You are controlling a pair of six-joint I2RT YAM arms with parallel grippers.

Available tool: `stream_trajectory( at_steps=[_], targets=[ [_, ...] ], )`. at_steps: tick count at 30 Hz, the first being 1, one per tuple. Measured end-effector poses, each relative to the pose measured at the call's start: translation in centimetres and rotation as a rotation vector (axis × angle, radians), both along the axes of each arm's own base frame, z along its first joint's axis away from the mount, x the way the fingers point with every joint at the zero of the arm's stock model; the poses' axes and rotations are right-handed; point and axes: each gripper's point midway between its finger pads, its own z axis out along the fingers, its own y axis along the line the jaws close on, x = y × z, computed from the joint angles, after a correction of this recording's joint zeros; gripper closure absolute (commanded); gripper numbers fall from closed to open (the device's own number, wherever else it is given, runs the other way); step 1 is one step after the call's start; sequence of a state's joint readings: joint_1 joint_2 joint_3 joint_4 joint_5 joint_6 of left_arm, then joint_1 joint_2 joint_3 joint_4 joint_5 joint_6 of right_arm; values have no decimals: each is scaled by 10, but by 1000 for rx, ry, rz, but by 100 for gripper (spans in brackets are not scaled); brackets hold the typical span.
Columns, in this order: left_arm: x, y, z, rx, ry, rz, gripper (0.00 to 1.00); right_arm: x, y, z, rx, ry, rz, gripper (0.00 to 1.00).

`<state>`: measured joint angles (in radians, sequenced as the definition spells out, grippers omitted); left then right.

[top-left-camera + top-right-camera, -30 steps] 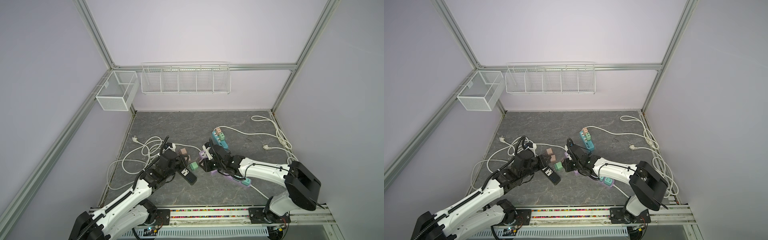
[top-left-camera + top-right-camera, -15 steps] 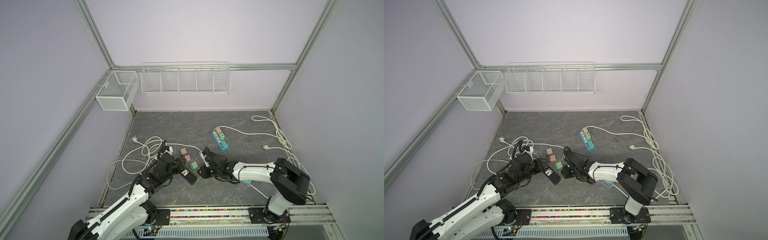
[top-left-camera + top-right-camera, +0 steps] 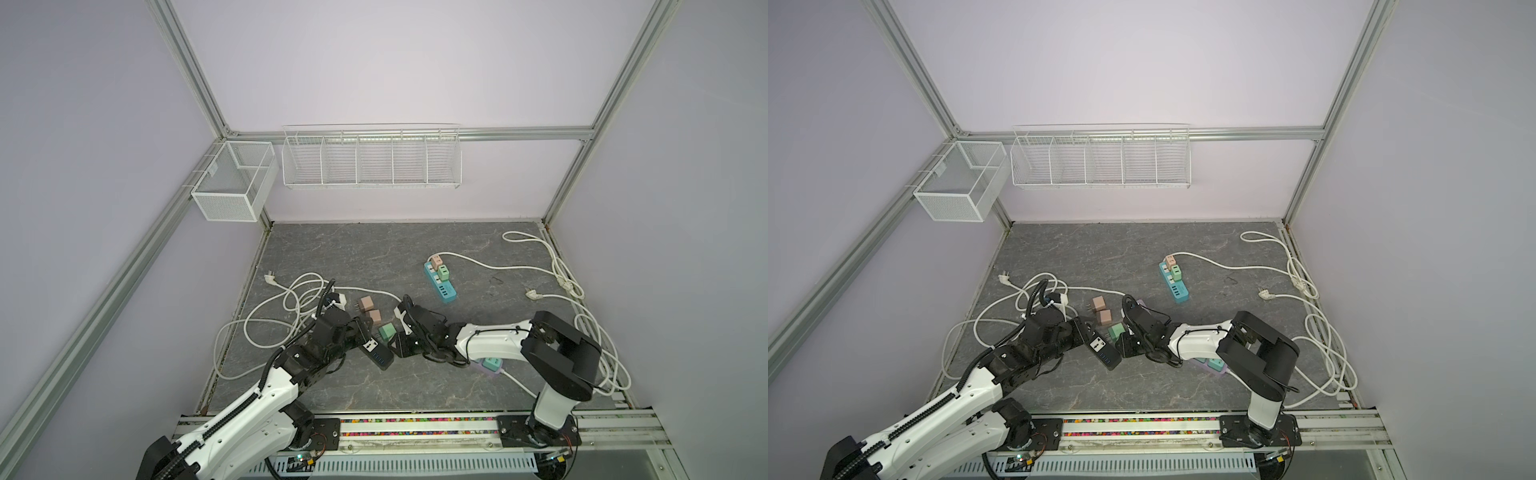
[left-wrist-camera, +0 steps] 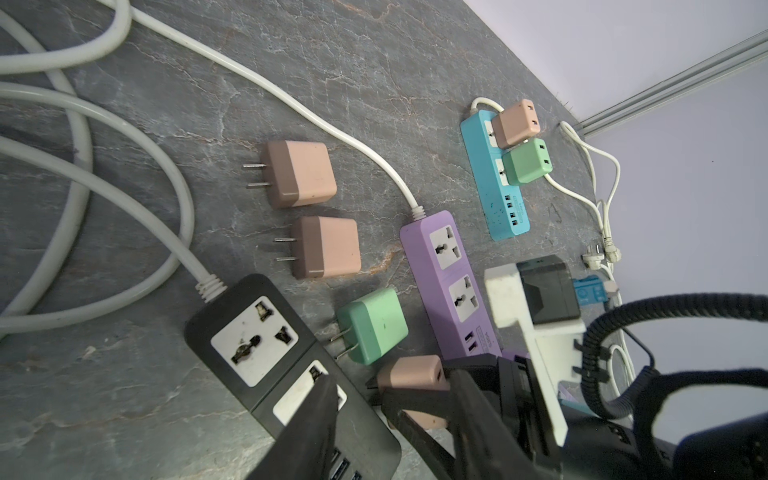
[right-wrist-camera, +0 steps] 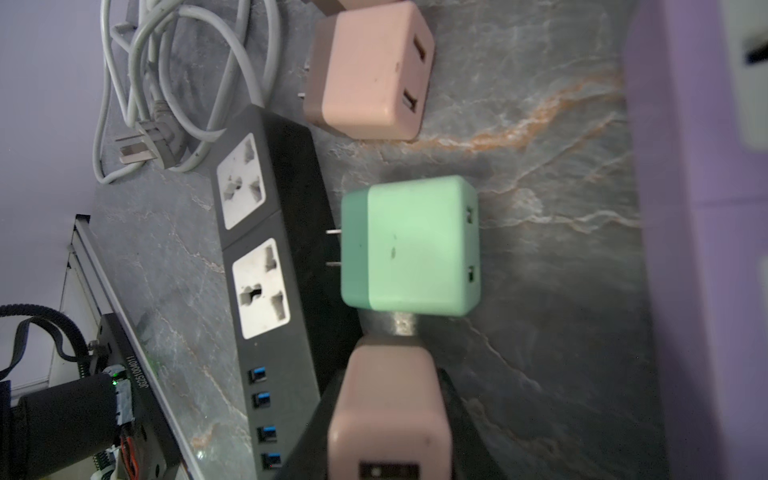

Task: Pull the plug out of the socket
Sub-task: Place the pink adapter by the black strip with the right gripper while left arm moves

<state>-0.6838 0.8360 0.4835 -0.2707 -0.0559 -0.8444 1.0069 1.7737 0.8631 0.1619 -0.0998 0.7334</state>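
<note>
Right gripper (image 3: 397, 343) clenched on pink plug (image 5: 388, 399); plug out of socket, just beside black power strip (image 5: 286, 145). Left gripper (image 3: 360, 334) jaws parted, one finger (image 4: 309, 432) over strip's socket face. Green plug (image 5: 415, 245) loose beside strip, prongs toward it. Beyond: two loose pink plugs (image 4: 303, 174), purple strip (image 4: 440, 274). Farthest: blue strip (image 4: 494, 208), seated plugs (image 4: 517, 122).

Lilac walls (image 3: 374, 62) enclose a grey marbled floor (image 3: 353, 249).

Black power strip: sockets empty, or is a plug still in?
Empty. In the right wrist view both white sockets of the black power strip show bare holes; the green plug lies beside it.
</note>
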Motion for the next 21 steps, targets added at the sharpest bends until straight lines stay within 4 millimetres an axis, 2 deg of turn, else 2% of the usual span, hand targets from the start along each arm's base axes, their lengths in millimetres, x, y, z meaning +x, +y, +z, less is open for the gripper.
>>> stream_trajectory(
  at_steps=[9,17,21],
  targets=[
    [0,0,0,0,0,0,53,-6,18,1,21,12,41,75],
    [0,0,0,0,0,0,53,-6,17,-1,15,18,42,66],
    [0,0,0,0,0,0,53,-7,13,-5,-11,23,35,56]
  ],
)
